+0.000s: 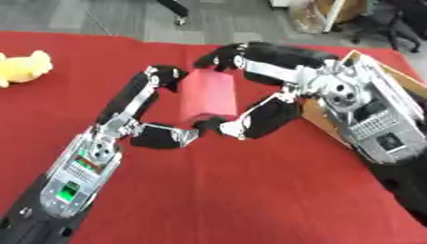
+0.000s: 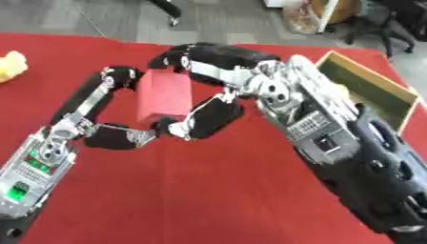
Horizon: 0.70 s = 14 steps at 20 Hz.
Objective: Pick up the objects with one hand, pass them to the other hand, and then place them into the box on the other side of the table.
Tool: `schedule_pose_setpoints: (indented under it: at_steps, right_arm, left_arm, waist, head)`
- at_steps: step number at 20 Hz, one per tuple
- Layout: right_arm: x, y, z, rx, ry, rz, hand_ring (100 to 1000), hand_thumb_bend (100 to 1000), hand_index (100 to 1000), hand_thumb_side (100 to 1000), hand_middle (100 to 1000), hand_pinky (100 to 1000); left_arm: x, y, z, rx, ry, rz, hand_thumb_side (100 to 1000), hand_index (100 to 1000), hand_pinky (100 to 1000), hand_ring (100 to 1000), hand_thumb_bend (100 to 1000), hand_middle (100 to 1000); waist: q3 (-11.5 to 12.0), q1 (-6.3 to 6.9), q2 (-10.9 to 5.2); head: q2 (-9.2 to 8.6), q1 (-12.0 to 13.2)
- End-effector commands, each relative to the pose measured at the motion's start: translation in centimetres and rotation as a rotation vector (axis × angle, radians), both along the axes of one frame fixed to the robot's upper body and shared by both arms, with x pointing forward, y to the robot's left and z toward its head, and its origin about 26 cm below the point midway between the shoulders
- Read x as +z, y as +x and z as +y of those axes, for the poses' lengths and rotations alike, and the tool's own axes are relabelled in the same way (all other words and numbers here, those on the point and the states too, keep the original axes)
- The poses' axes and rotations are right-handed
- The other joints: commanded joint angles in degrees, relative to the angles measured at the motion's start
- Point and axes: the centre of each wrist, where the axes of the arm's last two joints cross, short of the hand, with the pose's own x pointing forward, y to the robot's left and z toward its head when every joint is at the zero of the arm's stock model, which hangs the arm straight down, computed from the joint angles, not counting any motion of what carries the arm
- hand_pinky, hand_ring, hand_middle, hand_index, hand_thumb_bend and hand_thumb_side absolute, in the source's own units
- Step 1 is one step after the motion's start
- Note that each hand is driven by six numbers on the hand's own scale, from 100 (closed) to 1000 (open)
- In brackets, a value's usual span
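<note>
handover: red block [image 1: 208, 94] held above the red cloth [image 1: 250, 190], mid-table, btw both hands.
left hand [image 1: 137, 128]: fingers + thumb curled round block's left side & bottom.
right hand [image 2: 221, 90]: fingers over block's top, thumb under; also clamped on it.
risk: if left lets go before right's hold is sure, block prob. tips or drops; red on red, hard to judge edges.
box [image 2: 371, 90]: right side of table, open, partly behind right forearm.
other: yellow soft toy [image 1: 23, 66] far left, well apart; nothing seen blocking path to box.
</note>
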Motion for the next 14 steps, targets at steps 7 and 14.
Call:
schedule_pose_setpoints:
  at_steps: [7,14]
  right_arm:
    - [0.11,0.57,0.26,-0.015,0.015,-0.002,884,274,928,375,896,914]
    - [0.15,0.50,0.32,-0.023,0.060,0.003,849,203,813,323,794,905]
  left_arm:
    - [1.25,-0.50,-0.62,-0.024,-0.009,-0.046,100,451,711,614,100,540]
    - [1.35,-0.54,-0.81,-0.025,-0.020,-0.044,100,454,711,612,100,538]
  waist:
    - [0.1,0.13,-1.30]
    - [0.2,0.05,-1.25]
  head:
    - [0.14,-0.4]
    - [0.23,-0.4]
